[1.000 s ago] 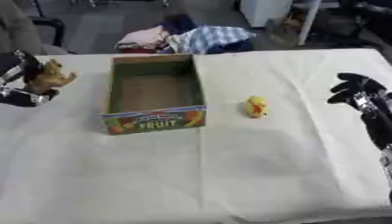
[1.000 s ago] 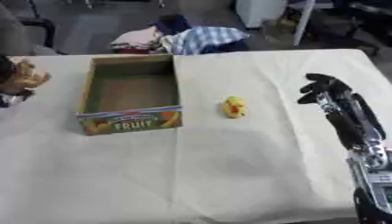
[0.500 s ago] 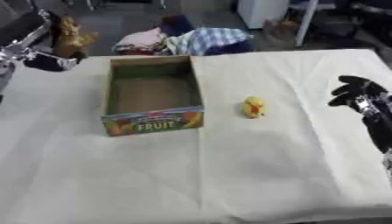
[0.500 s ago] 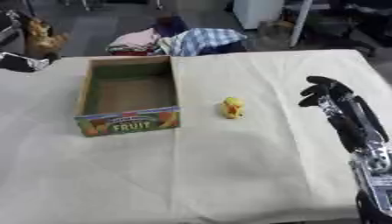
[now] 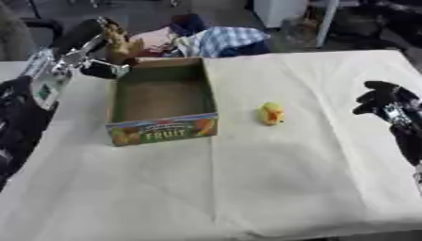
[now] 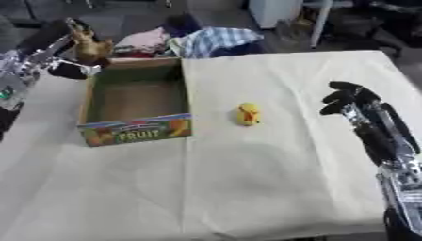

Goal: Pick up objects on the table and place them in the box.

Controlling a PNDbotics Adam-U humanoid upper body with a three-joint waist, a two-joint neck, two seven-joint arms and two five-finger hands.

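A cardboard box (image 5: 200, 94) with "FRUIT" printed on its front stands open at the table's left. My left hand (image 5: 86, 54) hovers over the box's far left corner, shut on a small brown toy (image 5: 120, 44) that looks like an animal figure. A small yellow toy (image 5: 271, 113) lies on the white cloth just right of the box. My right hand (image 6: 350, 100) hangs over the table's right side, well right of the yellow toy, its fingers curled and holding nothing.
A heap of clothes, among them a blue checked cloth (image 5: 225, 39), lies beyond the table's far edge behind the box. The white tablecloth (image 5: 247, 179) covers the whole table.
My left hand has carried the brown toy rightward, from over the table's left side to the box's far left corner. The right hand has barely moved.
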